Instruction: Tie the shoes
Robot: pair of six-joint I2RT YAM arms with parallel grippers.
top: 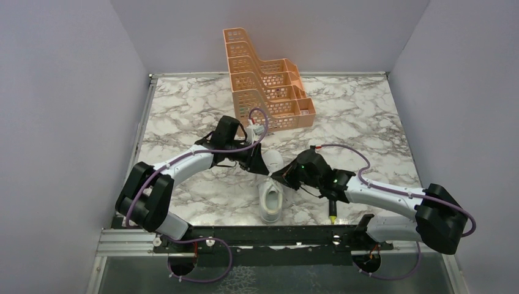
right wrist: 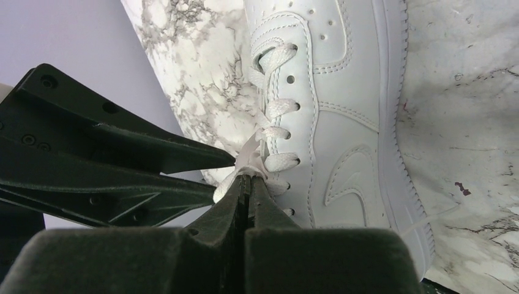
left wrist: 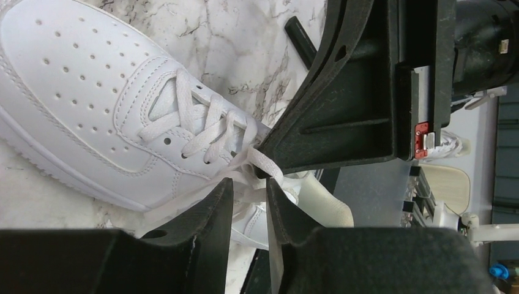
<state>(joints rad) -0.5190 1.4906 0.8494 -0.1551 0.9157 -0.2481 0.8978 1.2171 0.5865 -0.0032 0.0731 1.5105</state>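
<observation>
Finding one: I am holding my right gripper (right wrist: 248, 177) closed on a strand of the laces (right wrist: 278, 56). Its fingers are pressing flat together, and the white strand is emerging at their tips beside the upper eyelets.

Finding two: my left gripper (left wrist: 249, 187) is sitting tip to tip with the right one. Its fingers are standing narrowly apart with lace running through the gap. I cannot tell whether the pads are actually bearing on it.

In my judgement both grippers are crowding this one spot because the knot has to form over the tongue. Each one needs its own strand so they can pull against each other.

Finding three: the sneaker (top: 271, 202) is lying sole-down on the marble table (top: 183, 110), near its front edge and between my two arms, well apart from the orange rack (top: 263, 79). Its long axis is running front to back. The heel appears to be pointing toward my bases, with the toe end lying toward the rack.
</observation>
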